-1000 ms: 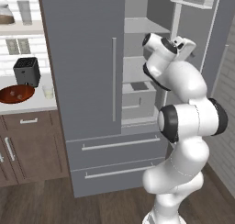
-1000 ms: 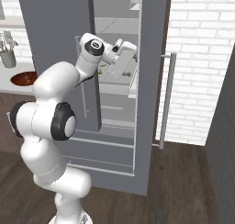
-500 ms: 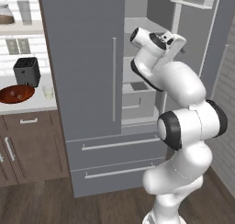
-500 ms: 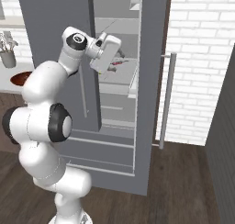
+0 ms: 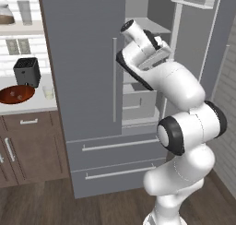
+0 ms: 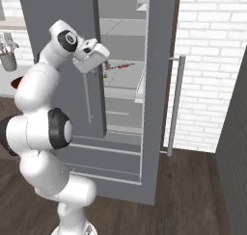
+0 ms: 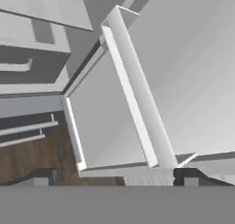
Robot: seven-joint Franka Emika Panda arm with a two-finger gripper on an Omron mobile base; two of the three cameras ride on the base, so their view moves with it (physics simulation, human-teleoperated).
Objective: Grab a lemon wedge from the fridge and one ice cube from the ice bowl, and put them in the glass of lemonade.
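Observation:
The grey fridge (image 5: 87, 58) has its left door shut and its right door (image 6: 159, 84) swung open, showing pale shelves. My gripper (image 5: 154, 58) hangs open and empty in front of the opening, level with the upper shelves. Its fingertips (image 7: 43, 178) stand wide apart in the hand view, facing the open door's inner bin (image 7: 137, 94). A tiny yellow-green piece, apparently the lemon wedge (image 6: 105, 75), lies on a shelf just right of the hand. The reddish-brown ice bowl (image 5: 16, 94) and the small glass of lemonade (image 5: 48, 92) stand on the counter at the left.
A dark toaster (image 5: 26, 71) sits behind the bowl. A wall shelf above carries a lidded jar (image 5: 5, 14) and a taller glass (image 5: 25, 12). Brown cabinets (image 5: 27, 145) lie under the counter. A brick wall (image 6: 212, 60) stands right of the fridge.
The hand has swung left, from inside the fridge opening toward the edge of the shut door, and has turned. The jaws have stayed open.

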